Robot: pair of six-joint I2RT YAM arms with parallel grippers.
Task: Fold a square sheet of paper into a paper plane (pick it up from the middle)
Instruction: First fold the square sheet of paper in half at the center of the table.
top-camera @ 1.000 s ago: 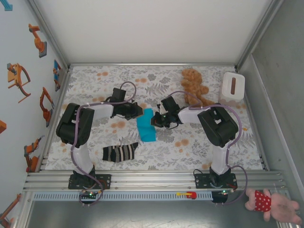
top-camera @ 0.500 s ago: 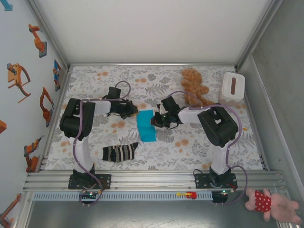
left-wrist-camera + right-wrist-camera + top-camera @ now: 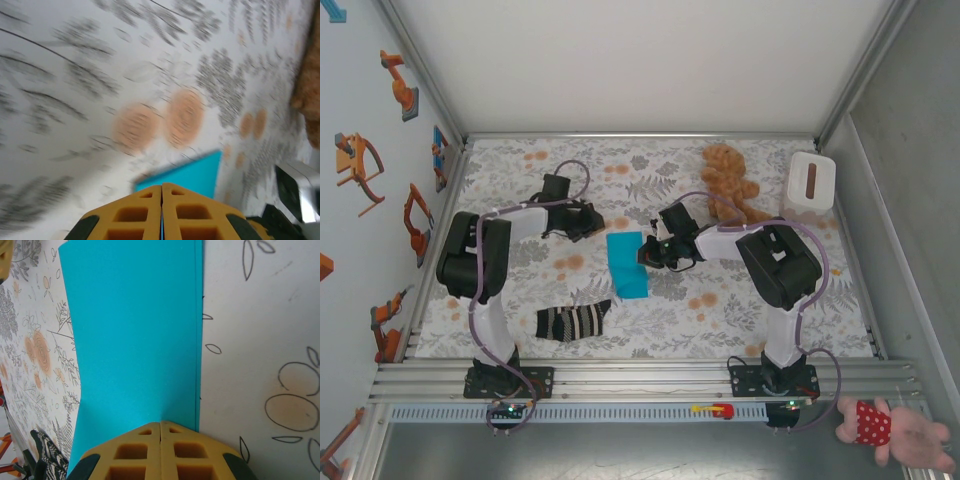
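Paper (image 3: pixel 627 263) flat at middle of tabletop (image 3: pixel 520 170). Sock (image 3: pixel 573 321) toward near edge, left of paper, apart from it. Teddy bear (image 3: pixel 728 180) at far right, box (image 3: pixel 810 184) just right of bear. Left pincer (image 3: pixel 592 222) behind and left of paper, clear of it. Right pincer (image 3: pixel 643 254) at paper's right edge. Stuffed toy (image 3: pixel 892 430) off tabletop, past rail (image 3: pixel 640 385), near right corner.
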